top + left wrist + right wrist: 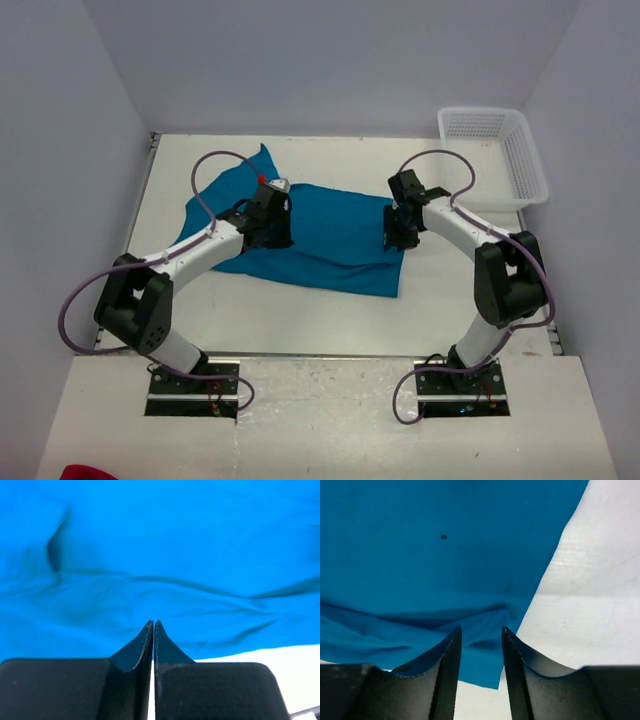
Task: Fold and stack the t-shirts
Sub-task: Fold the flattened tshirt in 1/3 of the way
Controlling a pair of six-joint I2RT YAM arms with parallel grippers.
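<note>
T-shirt (330,245) lies spread, wrinkled, left of basket (530,165), well apart from it. Left gripper (153,623) over shirt's part far from basket; we see jaws clenched, no cloth visible between. Right gripper (481,630) released, poised above shirt edge nearest basket. We judge fold just starting: we should open left, bite both edges deep, lift together, keep cloth taut, avoid dragging.

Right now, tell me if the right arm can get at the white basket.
Probably yes. The right claw hangs open over the t-shirt edge, and only bare table lies between it and the basket.
</note>
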